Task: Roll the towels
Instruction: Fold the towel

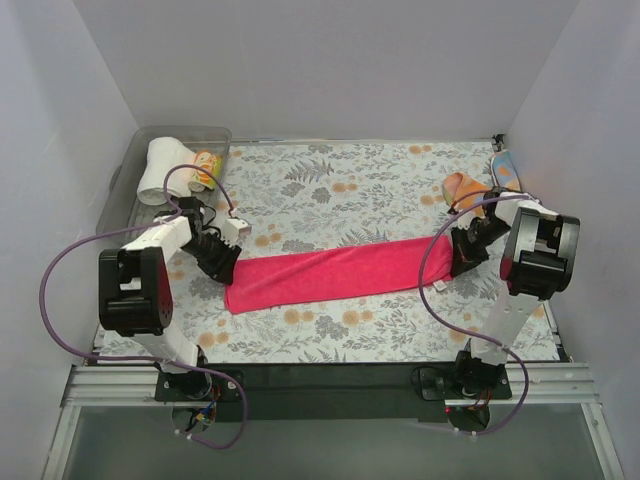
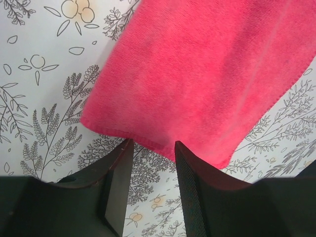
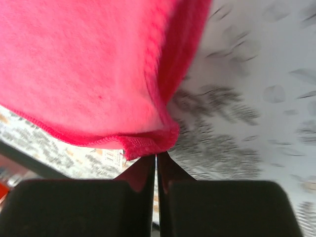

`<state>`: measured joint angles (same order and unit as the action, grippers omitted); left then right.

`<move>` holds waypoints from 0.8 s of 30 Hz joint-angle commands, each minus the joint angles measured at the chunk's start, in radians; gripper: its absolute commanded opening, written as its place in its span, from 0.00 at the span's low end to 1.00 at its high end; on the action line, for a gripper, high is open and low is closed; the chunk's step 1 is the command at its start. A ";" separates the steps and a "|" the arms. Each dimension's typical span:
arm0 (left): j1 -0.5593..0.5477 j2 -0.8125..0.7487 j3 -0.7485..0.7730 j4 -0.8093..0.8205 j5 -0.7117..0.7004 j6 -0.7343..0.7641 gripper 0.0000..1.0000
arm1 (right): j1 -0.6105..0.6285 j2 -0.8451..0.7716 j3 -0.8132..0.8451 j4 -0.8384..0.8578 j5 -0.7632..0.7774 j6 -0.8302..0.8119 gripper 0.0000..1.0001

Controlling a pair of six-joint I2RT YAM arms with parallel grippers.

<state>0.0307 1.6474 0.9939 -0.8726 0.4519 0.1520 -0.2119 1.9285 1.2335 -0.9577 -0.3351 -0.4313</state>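
Floral covering (image 1: 380,170) bears the magenta towel (image 1: 340,270); only overhead shows the bin (image 1: 120,185).

The top external camera looks down from above and behind the arm bases towards the far wall. It stands far enough back to take in the whole floral table covering (image 1: 400,170) and the clear plastic bin (image 1: 185,128). The left wrist camera sits just behind the left gripper (image 2: 153,144) and looks along its fingers, close to the cloth. The right wrist camera does the same behind the right gripper (image 3: 156,155), nearer still and partly blurred. All three share the magenta-red towel (image 1: 330,272). Each wrist view sees one end; the overhead view sees the full strip.
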 commanded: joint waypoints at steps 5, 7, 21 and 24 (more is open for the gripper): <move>-0.003 -0.035 0.069 -0.014 0.048 -0.074 0.37 | -0.056 -0.037 0.066 0.033 0.057 -0.046 0.05; -0.002 -0.046 0.081 -0.051 0.045 -0.083 0.37 | -0.078 -0.072 0.034 0.024 0.059 -0.060 0.02; 0.000 -0.034 0.071 -0.052 0.125 -0.262 0.38 | -0.090 -0.068 -0.045 0.063 0.041 -0.049 0.01; 0.000 -0.006 0.049 -0.013 0.130 -0.320 0.38 | -0.090 -0.066 -0.043 0.065 0.039 -0.047 0.01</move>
<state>0.0307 1.6321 1.0477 -0.9291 0.5289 -0.0841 -0.3008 1.8645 1.1790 -0.9051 -0.2901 -0.4755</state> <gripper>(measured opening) 0.378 0.017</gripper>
